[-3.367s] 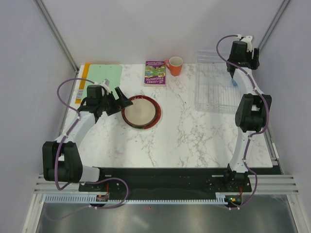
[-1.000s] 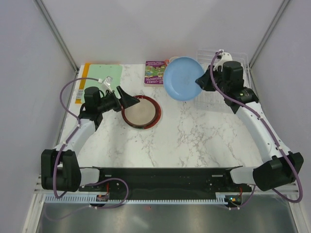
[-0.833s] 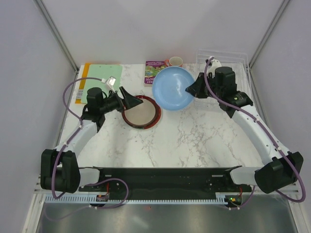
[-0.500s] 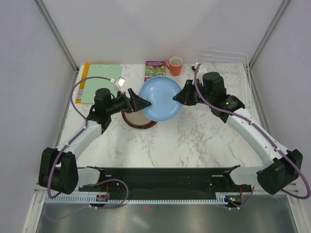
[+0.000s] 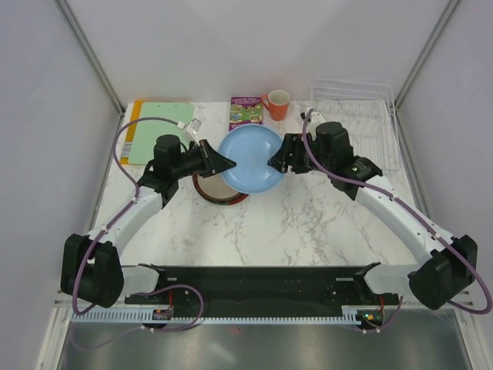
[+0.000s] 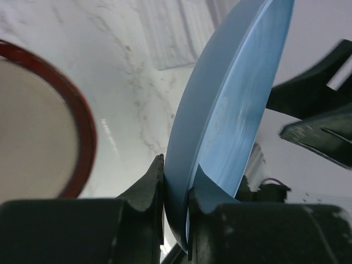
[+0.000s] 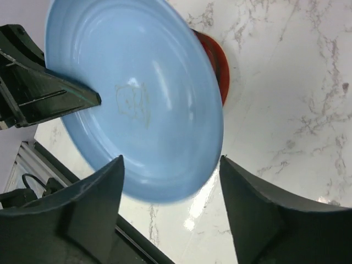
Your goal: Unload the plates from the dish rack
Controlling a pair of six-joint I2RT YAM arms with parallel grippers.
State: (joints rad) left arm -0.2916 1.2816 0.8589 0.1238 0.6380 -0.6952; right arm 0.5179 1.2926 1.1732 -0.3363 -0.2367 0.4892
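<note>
Top view: the blue plate hangs tilted over the table, with the left gripper at its 9 o'clock rim and the right gripper at 3. The red plate lies flat beneath it at 7. The rack sits at the table's 2 o'clock.

Left wrist: the fingers are clamped on the blue plate's rim.

Right wrist: the fingers stand apart, straddling the rim without pinching it.

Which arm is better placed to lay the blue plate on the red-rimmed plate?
Left. The left jaws are shut on the blue plate at its rim; the right jaws stand open around its opposite edge, not gripping. The red-rimmed plate lies on the left side, close under the left jaws.
</note>
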